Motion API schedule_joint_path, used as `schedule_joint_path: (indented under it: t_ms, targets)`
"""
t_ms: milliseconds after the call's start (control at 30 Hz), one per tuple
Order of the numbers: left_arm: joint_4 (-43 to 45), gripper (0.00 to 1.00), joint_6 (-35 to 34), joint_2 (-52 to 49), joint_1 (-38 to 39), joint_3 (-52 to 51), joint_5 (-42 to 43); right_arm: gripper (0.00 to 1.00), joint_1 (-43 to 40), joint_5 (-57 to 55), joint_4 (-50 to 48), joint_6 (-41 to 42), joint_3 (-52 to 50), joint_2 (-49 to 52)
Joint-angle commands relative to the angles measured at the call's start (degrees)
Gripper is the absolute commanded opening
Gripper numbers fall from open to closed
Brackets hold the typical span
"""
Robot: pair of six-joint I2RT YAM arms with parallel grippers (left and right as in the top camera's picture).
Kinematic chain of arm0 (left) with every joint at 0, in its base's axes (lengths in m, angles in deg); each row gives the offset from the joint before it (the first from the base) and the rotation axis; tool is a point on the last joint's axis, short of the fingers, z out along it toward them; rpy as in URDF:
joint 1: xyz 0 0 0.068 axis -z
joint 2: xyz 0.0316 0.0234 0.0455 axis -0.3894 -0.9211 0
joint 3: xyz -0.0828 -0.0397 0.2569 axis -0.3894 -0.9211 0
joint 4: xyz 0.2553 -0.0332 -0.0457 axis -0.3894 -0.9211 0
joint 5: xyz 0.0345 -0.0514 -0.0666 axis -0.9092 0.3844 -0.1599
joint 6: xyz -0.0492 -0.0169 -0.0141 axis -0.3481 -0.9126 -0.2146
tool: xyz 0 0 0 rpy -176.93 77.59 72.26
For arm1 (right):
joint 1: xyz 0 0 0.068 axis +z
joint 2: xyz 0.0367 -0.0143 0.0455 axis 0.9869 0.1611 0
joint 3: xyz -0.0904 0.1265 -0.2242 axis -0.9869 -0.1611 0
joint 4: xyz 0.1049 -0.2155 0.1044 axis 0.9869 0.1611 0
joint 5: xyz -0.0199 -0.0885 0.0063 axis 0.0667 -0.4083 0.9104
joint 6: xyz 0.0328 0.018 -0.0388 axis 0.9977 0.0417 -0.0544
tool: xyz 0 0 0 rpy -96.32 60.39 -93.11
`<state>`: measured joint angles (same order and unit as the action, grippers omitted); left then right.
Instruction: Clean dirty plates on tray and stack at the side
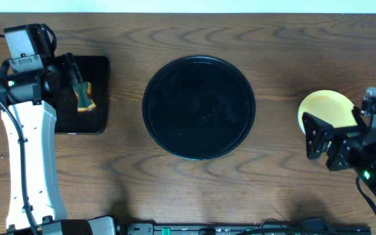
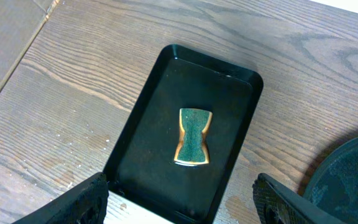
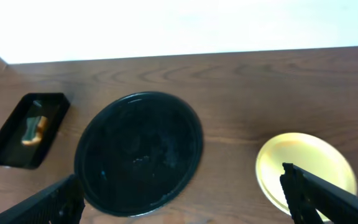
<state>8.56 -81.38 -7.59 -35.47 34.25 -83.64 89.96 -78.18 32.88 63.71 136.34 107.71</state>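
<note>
One large round black tray (image 1: 198, 108) is seen at the middle of a wooden table (image 1: 273, 39), its whole glossy floor on show. One pale yellow plate (image 1: 325, 109) is seen to the right of it, well apart, with bare wood between the two. Whether other plates lie beneath the yellow one cannot be told. One smaller rectangular black tray (image 2: 142, 124) is placed to the left of the round tray, close but not touching. One sponge (image 2: 193, 137), green on top with orange-brown edges, is laid near the middle of it.

Two grippers are counted. The left gripper (image 2: 180, 186) is held above the rectangular tray with its jaws spread wide and nothing between them. The sponge is framed in the gap, untouched. The right gripper (image 3: 179, 177) is also spread wide and nothing is gripped. One of its fingers (image 3: 328, 199) is seen across the near edge of the yellow plate, but it is held well above, not touching.

Open wood is left along the far side of the table and between the trays. The plate's right rim is hidden by the right arm (image 1: 371, 150) in the overhead view.
</note>
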Motion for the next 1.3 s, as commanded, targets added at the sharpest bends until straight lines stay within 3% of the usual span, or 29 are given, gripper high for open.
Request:
schedule_joint_path:
  t_ms: [0,100,233,533,733,967,1167,1267]
  targets:
    - [-0.2,0.75,-0.3,-0.4,0.0,0.5,-0.3,0.99,0.2,-6.8,-0.5,-0.2,0.0,0.2]
    - [-0.2,0.75,-0.3,-0.4,0.0,0.5,-0.3,0.99,-0.2,-9.2,-4.6,-2.9,-2.8,0.1]
    - [-0.2,0.75,-0.3,-0.4,0.0,0.5,-0.3,0.99,-1.2,-7.6,-17.2,-9.9,-12.6,-2.7]
    - [-0.2,0.75,-0.3,-0.4,0.0,0.4,-0.3,0.99,-3.6,0.8,-53.6,-11.3,-49.6,-17.2]
    - [-0.2,0.75,-0.3,-0.4,0.0,0.4,-0.3,0.99,-3.6,1.8,-68.9,-11.3,-69.7,-27.3]
    - [-0.2,0.75,-0.3,-0.4,0.0,0.4,-0.3,0.99,-3.5,1.6,-72.5,-10.9,-82.6,-40.0]
    - [-0.2,0.75,-0.3,-0.4,0.0,0.4,-0.3,0.99,-3.5,1.6,-72.6,-10.9,-88.7,-46.5]
    - [-0.2,0.75,-0.3,-0.4,0.0,0.4,-0.3,0.99,-3.3,1.6,-68.0,-10.7,-88.6,-48.5]
